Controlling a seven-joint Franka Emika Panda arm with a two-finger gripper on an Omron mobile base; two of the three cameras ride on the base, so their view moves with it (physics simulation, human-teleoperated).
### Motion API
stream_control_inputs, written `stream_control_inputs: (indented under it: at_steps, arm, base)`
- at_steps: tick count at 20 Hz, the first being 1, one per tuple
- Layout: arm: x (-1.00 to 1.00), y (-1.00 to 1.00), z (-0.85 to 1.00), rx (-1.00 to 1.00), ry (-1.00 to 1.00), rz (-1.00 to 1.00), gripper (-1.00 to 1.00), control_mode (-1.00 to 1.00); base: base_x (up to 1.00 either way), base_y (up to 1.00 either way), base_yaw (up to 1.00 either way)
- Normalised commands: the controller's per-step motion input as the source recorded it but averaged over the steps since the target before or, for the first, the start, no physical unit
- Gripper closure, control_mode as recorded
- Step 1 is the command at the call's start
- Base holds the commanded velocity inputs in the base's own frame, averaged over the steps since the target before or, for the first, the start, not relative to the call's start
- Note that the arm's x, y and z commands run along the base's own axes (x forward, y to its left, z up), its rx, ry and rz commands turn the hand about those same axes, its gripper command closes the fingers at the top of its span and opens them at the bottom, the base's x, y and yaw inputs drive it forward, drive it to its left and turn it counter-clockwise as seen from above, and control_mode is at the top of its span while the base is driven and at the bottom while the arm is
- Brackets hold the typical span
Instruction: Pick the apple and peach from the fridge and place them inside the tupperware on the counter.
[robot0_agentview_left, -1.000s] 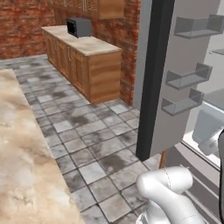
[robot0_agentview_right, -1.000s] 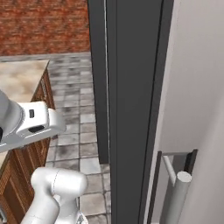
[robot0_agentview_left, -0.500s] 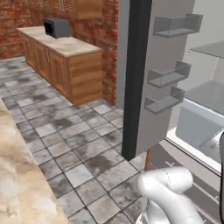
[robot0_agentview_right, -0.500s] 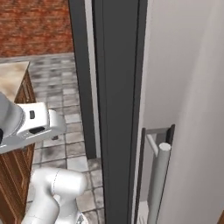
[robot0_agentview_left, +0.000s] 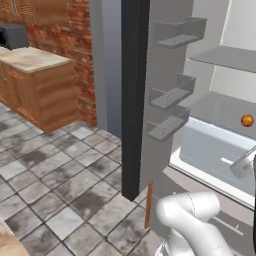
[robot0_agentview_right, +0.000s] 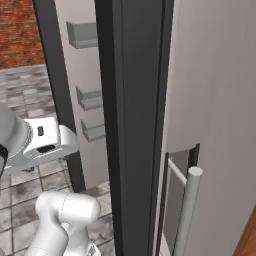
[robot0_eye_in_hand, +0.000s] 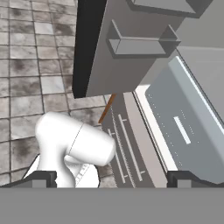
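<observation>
Clearly the fridge (robot0_agentview_left: 165, 95) stands open so the peach (robot0_agentview_left: 247, 120) on its shelf is reachable, while the released, empty pincer (robot0_eye_in_hand: 112, 177) hovers nearby.

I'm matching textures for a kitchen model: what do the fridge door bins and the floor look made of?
The door bins look like see-through grey plastic: smoky colour, no shine. The floor looks like grey stone tile, mottled with dark stains and dark grout lines. Being rendered, both are guesses.

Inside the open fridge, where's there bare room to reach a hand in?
The grey shelf is bare left of the peach, between it and the door bins. The upper shelf looks empty too. It is tighter low down, where the pale drawer fills the space.
</observation>
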Motion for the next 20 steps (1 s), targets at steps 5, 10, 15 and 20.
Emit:
stream_control_inputs:
  at_steps: [5,10,15,20]
  arm:
    - [0.00,0.00,0.00,0.00,0.00,0.00,-1.00,1.00]
    - [0.00,0.00,0.00,0.00,0.00,0.00,-1.00,1.00]
    - [0.00,0.00,0.00,0.00,0.00,0.00,-1.00,1.00]
    - [0.00,0.00,0.00,0.00,0.00,0.00,-1.00,1.00]
  base:
    - [0.33,0.16,-0.43]
    - [0.15,0.13,-0.42]
    - [0.42,0.54,-0.46]
    - [0.29,0.43,-0.47]
